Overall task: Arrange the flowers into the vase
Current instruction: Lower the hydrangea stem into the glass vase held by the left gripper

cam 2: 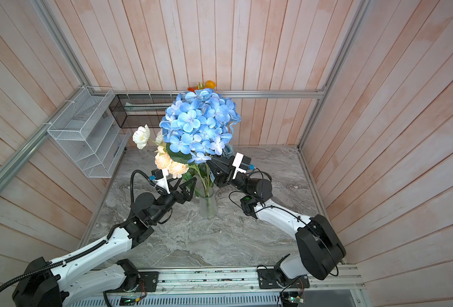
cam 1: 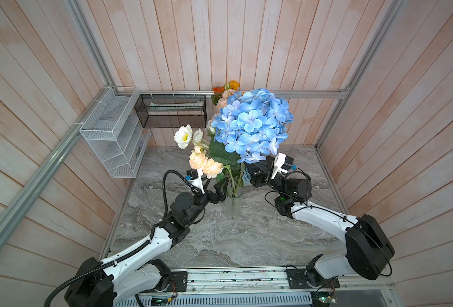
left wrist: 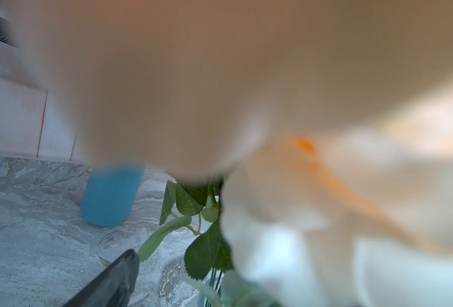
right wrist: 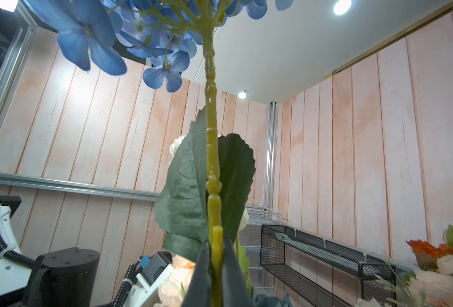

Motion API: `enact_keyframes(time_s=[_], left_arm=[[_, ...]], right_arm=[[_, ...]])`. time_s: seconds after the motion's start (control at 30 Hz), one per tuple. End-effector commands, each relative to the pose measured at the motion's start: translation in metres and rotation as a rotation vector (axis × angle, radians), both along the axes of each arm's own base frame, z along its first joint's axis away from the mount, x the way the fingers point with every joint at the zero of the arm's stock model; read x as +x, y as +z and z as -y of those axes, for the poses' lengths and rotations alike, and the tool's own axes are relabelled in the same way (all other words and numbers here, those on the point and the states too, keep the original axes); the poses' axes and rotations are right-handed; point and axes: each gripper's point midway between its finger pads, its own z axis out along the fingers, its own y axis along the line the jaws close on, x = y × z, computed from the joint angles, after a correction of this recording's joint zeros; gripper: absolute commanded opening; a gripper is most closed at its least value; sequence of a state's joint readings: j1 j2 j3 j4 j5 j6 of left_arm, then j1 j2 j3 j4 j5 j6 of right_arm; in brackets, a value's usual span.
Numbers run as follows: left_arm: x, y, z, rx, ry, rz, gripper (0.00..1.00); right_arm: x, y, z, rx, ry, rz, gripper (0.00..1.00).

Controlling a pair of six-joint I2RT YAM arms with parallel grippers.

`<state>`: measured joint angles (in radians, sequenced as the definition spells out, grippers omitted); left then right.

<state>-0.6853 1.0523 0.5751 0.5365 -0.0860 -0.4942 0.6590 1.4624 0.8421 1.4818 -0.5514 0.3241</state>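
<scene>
Vase, both top views: the clear vase [cam 1: 232,206] [cam 2: 208,204] stands upright in the middle of the marble worktop [cam 1: 220,244], with green stems inside it.
Hydrangea, both top views: the blue hydrangea [cam 1: 252,125] [cam 2: 197,125] is held high above the vase. Whether its lower end reaches the vase cannot be told.
Right tool, both top views: the right tool [cam 1: 248,168] [cam 2: 211,162] sits under the bloom, just right of the stems. Its grip is hidden here.
Left tool, both top views: the left tool [cam 1: 218,183] [cam 2: 187,182] is spread wide just left of the vase mouth and holds nothing. It is below the peach flowers [cam 1: 205,164] and the white flower [cam 1: 184,137].
Far side, a top view: orange flowers [cam 1: 226,89] show behind the hydrangea. The black mesh basket [cam 1: 172,111] and the white wire basket [cam 1: 111,133] hang far left.
Left wrist view: blurred peach petals fill most of it. Serrated leaves [left wrist: 193,202] and one dark finger [left wrist: 108,281] show over the worktop.
Right wrist view: the right tool [right wrist: 216,279] is pressed together on the hydrangea's yellow-green stem [right wrist: 211,133], pinching it below two large leaves [right wrist: 182,191].
</scene>
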Motion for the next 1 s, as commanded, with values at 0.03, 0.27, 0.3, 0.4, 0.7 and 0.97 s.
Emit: enact_keyframes(time_s=[0.03,0.27,0.3,0.4,0.7,0.97], left_arm=[[0.001,0.003,-0.004,-0.004,0.014,0.002,1.00],[0.000,0.003,-0.005,-0.006,0.013,0.000,1.00],[-0.001,0.003,-0.005,-0.006,0.013,0.000,1.00],[-0.001,0.002,-0.007,-0.010,0.018,0.000,1.00],[-0.003,0.001,-0.007,-0.015,0.017,-0.002,1.00],[-0.003,0.004,-0.007,-0.020,0.014,0.002,1.00]], right_arm=[[-0.002,-0.013,0.003,0.027,0.003,-0.022,0.00],[0.003,-0.055,-0.005,-0.029,-0.006,-0.101,0.00],[0.004,-0.061,-0.006,-0.036,-0.007,-0.117,0.00],[0.007,-0.075,-0.007,-0.055,-0.010,-0.158,0.00],[0.014,-0.120,-0.012,-0.130,-0.045,-0.261,0.00],[0.018,-0.154,-0.023,-0.217,-0.064,-0.306,0.00]])
